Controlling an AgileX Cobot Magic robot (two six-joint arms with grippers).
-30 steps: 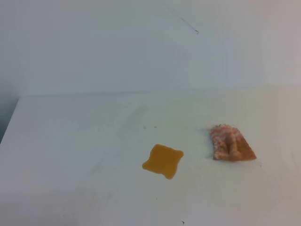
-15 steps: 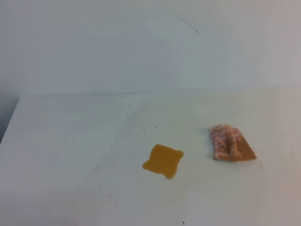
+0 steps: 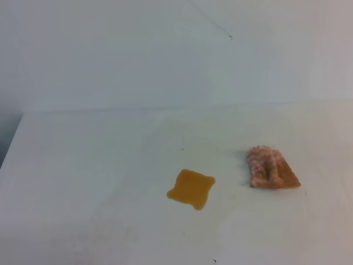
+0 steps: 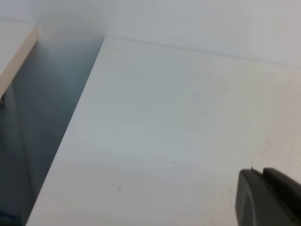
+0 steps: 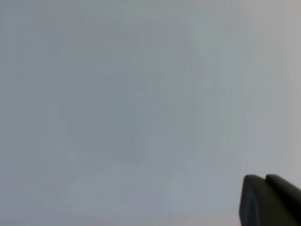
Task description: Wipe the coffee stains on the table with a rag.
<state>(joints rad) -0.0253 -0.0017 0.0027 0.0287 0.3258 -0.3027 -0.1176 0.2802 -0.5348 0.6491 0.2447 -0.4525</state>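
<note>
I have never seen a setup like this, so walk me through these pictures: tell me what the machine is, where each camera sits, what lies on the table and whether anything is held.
This is a two-armed robot. One camera looks down from high up; two more ride on the arms' wrists.

The high view shows a white table. On it lie the coffee stains, a flat orange-yellow puddle, and to their right, apart from them, the rag, a small crumpled pinkish and tan cloth. No arm appears there.

The left wrist view looks at bare table and its edge; the dark shape in the corner is the left tool. Whether it is open or shut cannot be told.

The right wrist view shows only a blank pale surface and the right tool, which is shut.

Nothing is held. The rag is untouched, the puddle unwiped.
</note>
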